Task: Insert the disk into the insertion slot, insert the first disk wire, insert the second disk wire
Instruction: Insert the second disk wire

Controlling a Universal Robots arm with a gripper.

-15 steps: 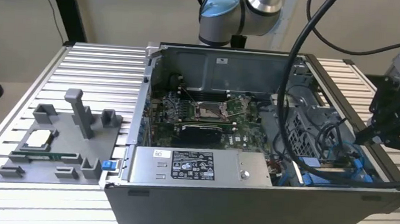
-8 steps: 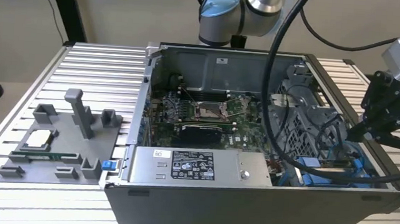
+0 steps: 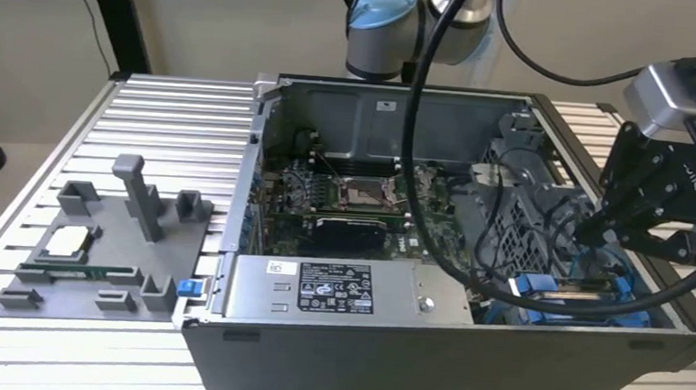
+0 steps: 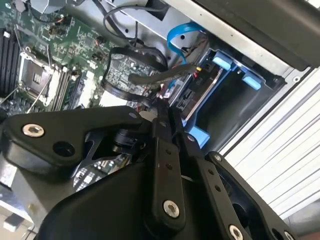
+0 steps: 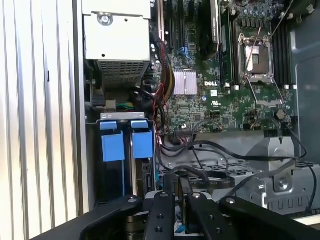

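Note:
The disk (image 3: 577,290) in its blue carrier lies inside the insertion slot (image 3: 535,289) at the case's front corner, on the exterior view's right. Its end shows in the second wrist view as the disk (image 4: 192,97), with red and yellow wires plugged at its edge. Two blue tabs (image 5: 125,144) mark the slot's mouth. My black gripper (image 3: 594,232) hangs over the wires beside the slot, fingers (image 5: 171,186) shut. A flat black disk wire (image 4: 160,75) runs just past the fingertips (image 4: 162,112). Whether it is pinched is hidden.
The open computer case (image 3: 436,348) lies on a slatted metal table (image 3: 144,126). A silver labelled power-supply box (image 3: 331,290) sits along the front wall, and the motherboard (image 3: 348,195) lies behind it. A grey fixture (image 3: 99,251) with parts stands at the exterior view's left.

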